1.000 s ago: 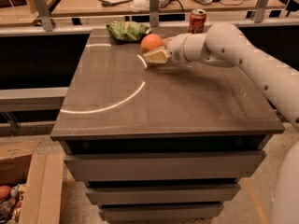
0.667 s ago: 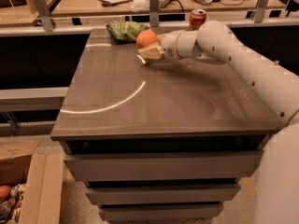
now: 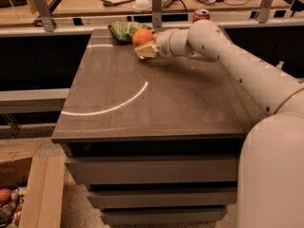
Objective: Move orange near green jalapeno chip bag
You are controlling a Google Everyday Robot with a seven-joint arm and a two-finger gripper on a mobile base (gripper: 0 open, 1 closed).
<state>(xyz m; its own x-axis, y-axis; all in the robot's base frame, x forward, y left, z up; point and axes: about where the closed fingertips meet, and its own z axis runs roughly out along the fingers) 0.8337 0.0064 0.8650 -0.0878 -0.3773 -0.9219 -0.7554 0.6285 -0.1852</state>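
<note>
The orange (image 3: pixel 142 36) is round and sits held in my gripper (image 3: pixel 145 45) just above the far edge of the grey table (image 3: pixel 156 99). My gripper is shut on the orange, with a pale finger (image 3: pixel 147 51) showing under it. The green jalapeno chip bag (image 3: pixel 122 30) lies crumpled at the table's far edge, right beside the orange on its left, touching or almost touching it. My white arm (image 3: pixel 228 51) reaches in from the right.
A red cola can (image 3: pixel 201 15) stands at the far right behind the arm. A railing with metal posts (image 3: pixel 156 6) runs behind the table. Papers and clutter lie on the desk beyond. A cardboard box (image 3: pixel 28 194) sits on the floor at lower left.
My gripper has carried the orange to the left and farther back, from a gap away to right beside the green chip bag.
</note>
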